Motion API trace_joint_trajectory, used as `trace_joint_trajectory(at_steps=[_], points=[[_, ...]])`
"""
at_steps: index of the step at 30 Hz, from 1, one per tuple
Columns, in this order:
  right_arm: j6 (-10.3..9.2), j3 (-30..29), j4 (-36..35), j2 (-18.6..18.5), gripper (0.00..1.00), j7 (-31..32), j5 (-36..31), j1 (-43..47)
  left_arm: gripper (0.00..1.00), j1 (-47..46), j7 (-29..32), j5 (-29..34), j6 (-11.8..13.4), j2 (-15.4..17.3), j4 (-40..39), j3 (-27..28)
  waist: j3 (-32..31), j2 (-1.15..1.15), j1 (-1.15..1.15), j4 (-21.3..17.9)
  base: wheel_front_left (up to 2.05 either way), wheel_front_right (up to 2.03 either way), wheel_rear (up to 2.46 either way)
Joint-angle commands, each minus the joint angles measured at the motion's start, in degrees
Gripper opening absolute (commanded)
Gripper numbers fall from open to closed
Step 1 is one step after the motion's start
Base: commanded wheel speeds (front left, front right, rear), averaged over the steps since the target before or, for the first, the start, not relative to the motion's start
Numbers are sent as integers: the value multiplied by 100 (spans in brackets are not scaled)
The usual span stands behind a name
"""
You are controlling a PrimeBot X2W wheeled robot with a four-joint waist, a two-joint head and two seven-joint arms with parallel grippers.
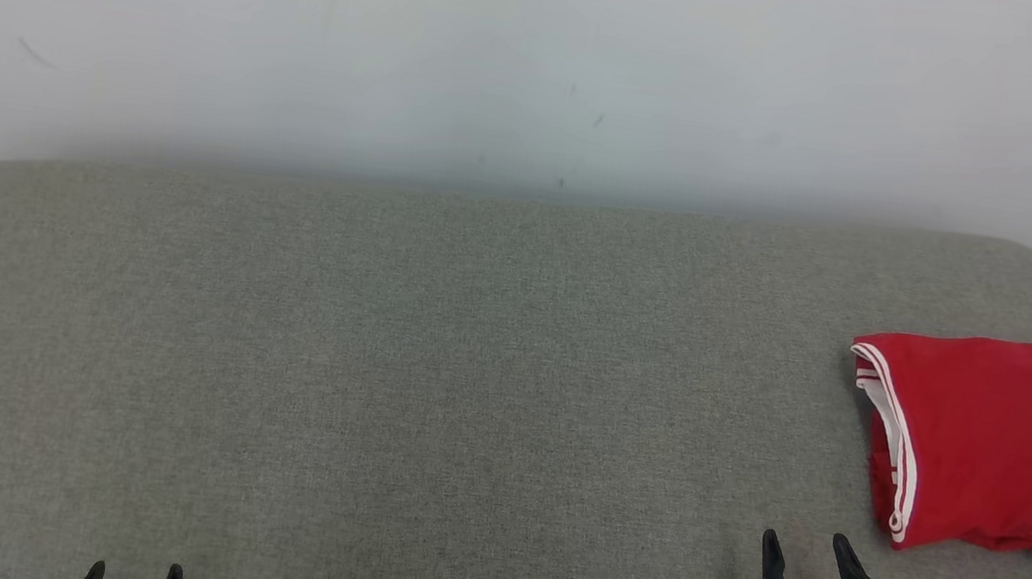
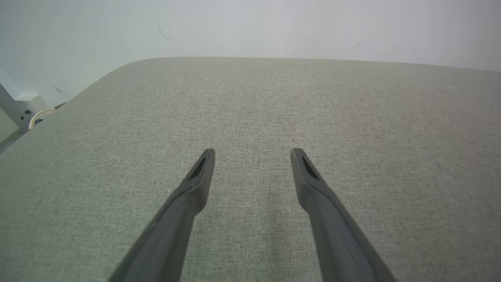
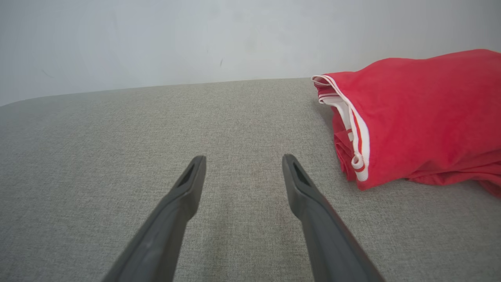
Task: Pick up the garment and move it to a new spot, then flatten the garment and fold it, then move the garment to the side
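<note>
the red garment (image 1: 1010,440) lies folded at the right edge of the bench (image 1: 464,373), so i judge the last step, moving it aside, is done. the left gripper (image 1: 134,569) and right gripper (image 1: 806,540) stand apart, empty, at the near edge; no new grasp seems needed. the right wrist view shows the hem's stacked layers better than the head view.

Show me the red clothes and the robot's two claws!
red garment (image 1: 1010,440): head view, middle of the red cloth.
left gripper (image 2: 253,149): left wrist view, midway between its open fingertips.
right gripper (image 3: 244,156): right wrist view, midway between its open fingertips.
</note>
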Motion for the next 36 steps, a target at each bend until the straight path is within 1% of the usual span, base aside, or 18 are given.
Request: trace_joint_trajectory(at_steps=[1, 36], points=[[-1, -6, -78, 2, 100, -1, -22, -118, 100, -79, 0, -6, -23, 20, -69, 27, 0, 0, 0, 4, 0, 0, 0], [-3, 129, -74, 5, 100, -1, 26, -97, 100, -103, -1, -113, -149, 22, -70, 105, 2, 0, 0, 124, 0, 0, 0]])
